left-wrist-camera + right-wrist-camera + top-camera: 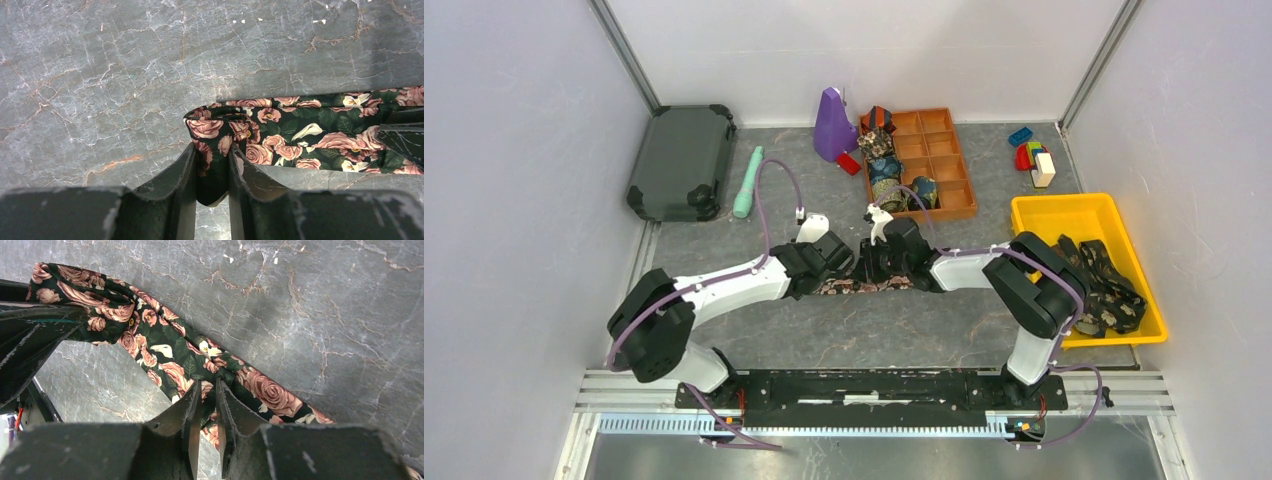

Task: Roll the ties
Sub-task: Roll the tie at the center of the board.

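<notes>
White walls [524, 150] are enclosing a grey marbled worktop [894, 335]. At the frame's centre, the left tool [212, 162] is pinching the folded end of a rose-patterned tie [300, 132] lying flat there; the right tool [208, 390] is nipping it farther along.

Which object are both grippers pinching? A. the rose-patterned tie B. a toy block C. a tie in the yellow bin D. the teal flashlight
A: the wrist views show the left gripper and the right gripper each closed on the rose-patterned tie.
</notes>
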`<state>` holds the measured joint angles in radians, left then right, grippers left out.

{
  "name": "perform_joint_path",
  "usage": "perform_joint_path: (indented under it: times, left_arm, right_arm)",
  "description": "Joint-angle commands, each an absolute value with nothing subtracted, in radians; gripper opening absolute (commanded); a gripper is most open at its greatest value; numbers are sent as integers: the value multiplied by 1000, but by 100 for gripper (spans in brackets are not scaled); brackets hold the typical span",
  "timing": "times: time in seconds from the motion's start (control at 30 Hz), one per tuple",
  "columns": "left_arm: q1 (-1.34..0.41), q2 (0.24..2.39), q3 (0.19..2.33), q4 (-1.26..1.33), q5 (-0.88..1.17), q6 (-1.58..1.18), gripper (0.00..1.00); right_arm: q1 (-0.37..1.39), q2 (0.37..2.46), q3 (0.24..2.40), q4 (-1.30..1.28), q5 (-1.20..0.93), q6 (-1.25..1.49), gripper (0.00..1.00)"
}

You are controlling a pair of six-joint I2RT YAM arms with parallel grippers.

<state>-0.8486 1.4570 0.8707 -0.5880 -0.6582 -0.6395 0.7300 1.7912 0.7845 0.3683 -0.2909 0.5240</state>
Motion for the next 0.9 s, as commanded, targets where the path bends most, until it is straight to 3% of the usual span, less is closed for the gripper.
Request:
perform_joint_path:
  times: [0.0, 0.87]
  left_arm:
    - [-869, 1494, 918, -610, -734, -613, 19]
    - [-995, 1766, 1062, -671, -834, -698, 18]
  right_arm:
    - [716, 1740, 771, 328, -273, 498, 22]
    - [591, 1456, 640, 244, -282, 462, 24]
